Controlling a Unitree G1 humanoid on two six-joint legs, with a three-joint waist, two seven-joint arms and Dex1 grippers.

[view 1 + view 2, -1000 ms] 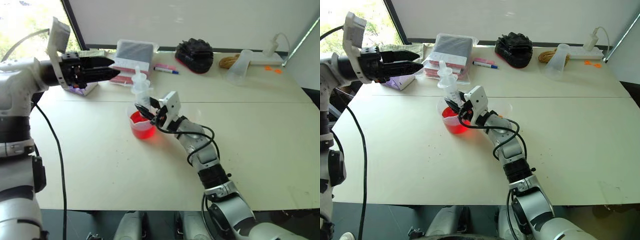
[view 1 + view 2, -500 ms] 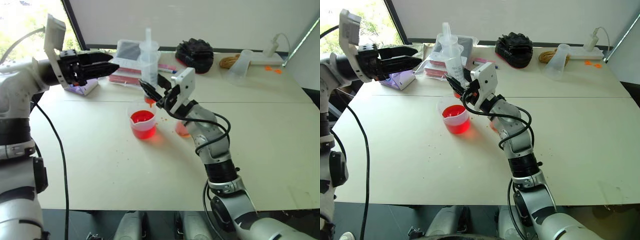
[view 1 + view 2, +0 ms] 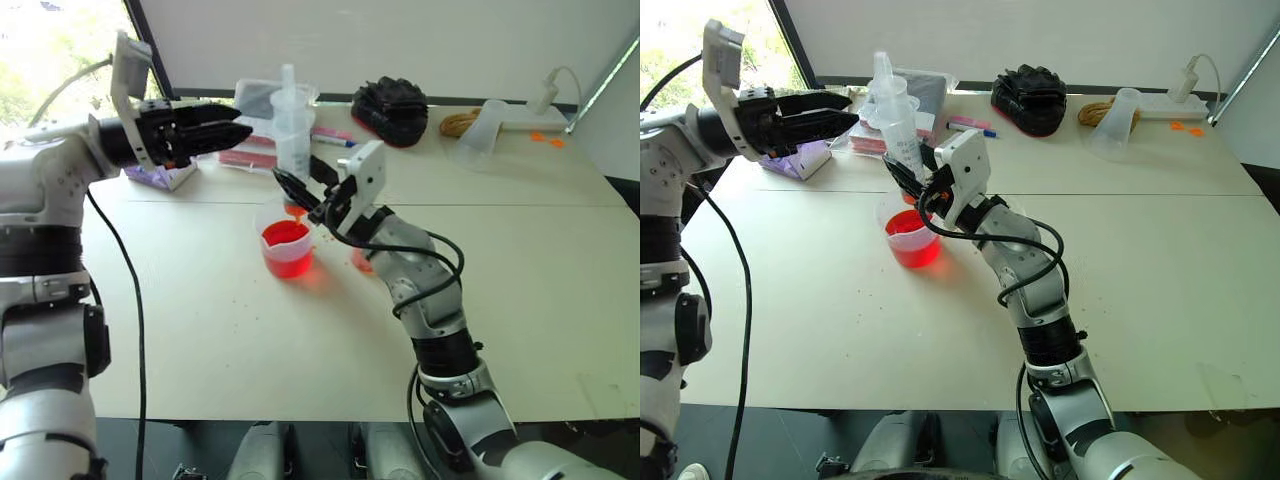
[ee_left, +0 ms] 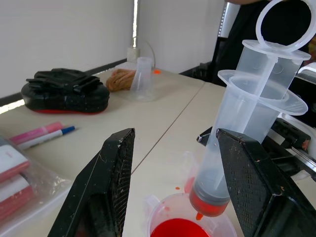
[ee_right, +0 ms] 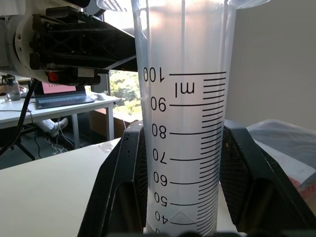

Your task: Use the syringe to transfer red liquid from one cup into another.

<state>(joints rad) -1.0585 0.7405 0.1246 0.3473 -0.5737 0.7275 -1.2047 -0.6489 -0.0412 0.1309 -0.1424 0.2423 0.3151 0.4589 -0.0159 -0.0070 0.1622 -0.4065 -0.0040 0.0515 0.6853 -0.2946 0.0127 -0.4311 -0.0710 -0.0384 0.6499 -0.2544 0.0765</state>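
Clear plastic syringe [image 3: 292, 125] held upright over the lipped cup [image 3: 285, 245].
My right gripper [image 3: 300, 192] is clamped on its barrel; my left gripper [image 3: 222, 137], fingers spread and empty, hangs just left. Left wrist view shows its orange tip above the red liquid [image 4: 180, 230]. Open tabletop [image 3: 540, 290] lies right.

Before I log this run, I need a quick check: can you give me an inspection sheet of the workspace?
Surface: pale table, small red specks near the cups.
Job's things: syringe upright over the big red cup; small cup behind the right arm.
Clutter: marker, black glove, bagged box.
Grippers: right gripper shut on syringe; left gripper open, empty.
Cables: power strip.
Surroundings: window.
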